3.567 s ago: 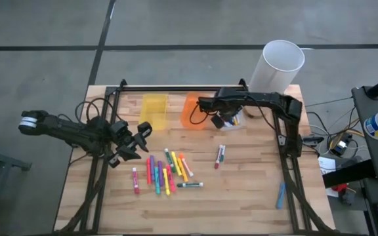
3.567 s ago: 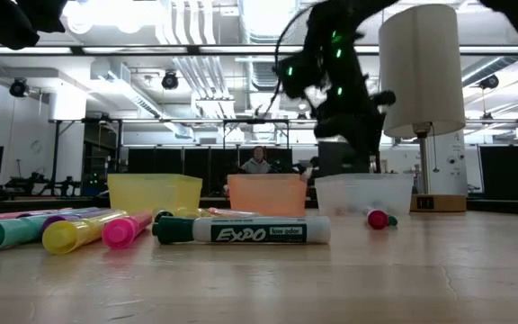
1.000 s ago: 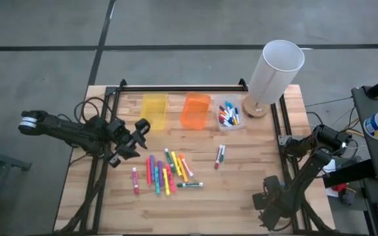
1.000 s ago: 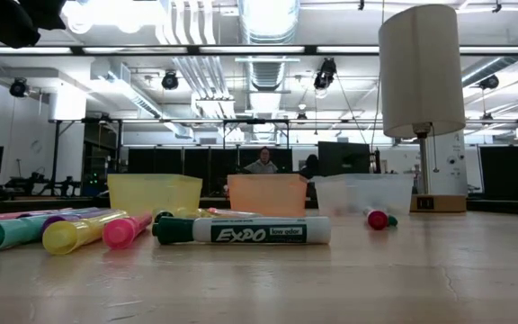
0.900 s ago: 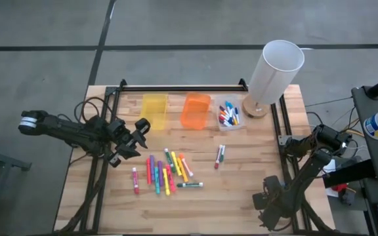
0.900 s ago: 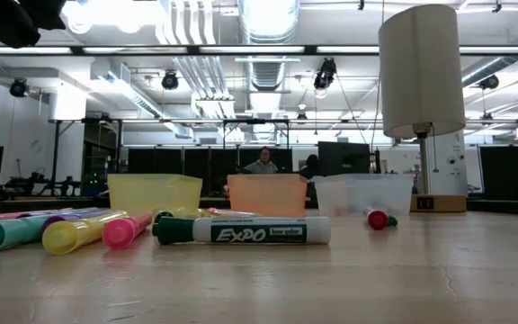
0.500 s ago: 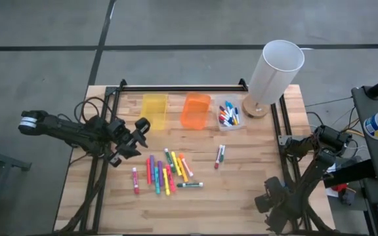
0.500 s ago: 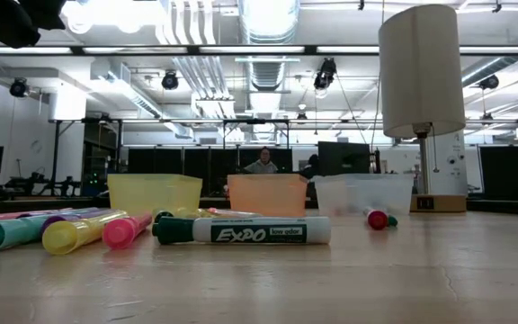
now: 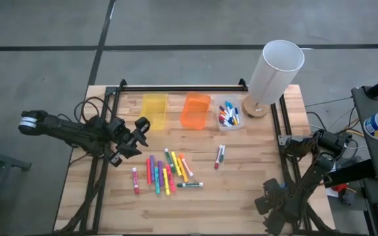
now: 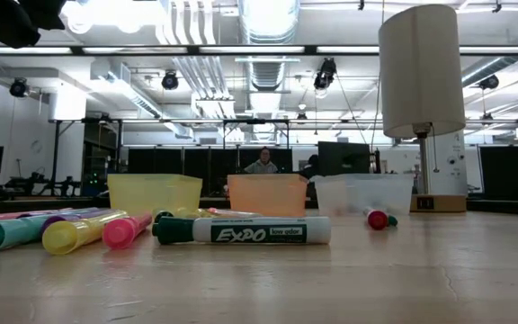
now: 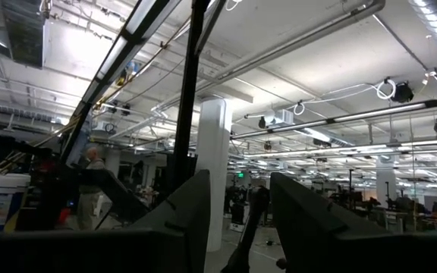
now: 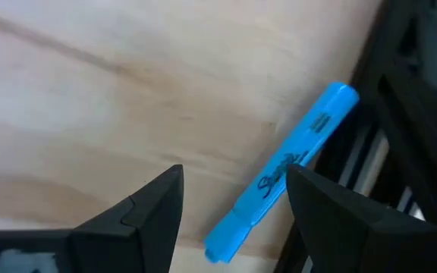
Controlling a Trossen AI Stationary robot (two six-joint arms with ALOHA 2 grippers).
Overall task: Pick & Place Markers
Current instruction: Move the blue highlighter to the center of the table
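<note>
Several coloured markers (image 9: 163,172) lie flat on the wooden table near its middle, and two more markers lie to their right. A blue marker (image 12: 279,182) lies by the near right table frame. My right gripper (image 12: 234,216) is open just above it, with a finger on either side of its nearer end, touching nothing. In the high view the right gripper (image 9: 275,204) hides that marker. My left gripper (image 9: 138,133) is open and waits above the table's left side. The low view shows a green Expo marker (image 10: 241,231).
A yellow bin (image 9: 153,110), an orange bin (image 9: 195,110) and a clear bin (image 9: 228,115) holding markers stand along the far edge. The tall white cylinder (image 9: 274,69) is at the far right corner. Black frame rails (image 12: 408,114) run beside the blue marker.
The right arm, which was over the clear bin earlier, now hangs low over the near right corner. In the last second it has crept slightly farther toward the near edge. The left arm and the markers have kept still.
</note>
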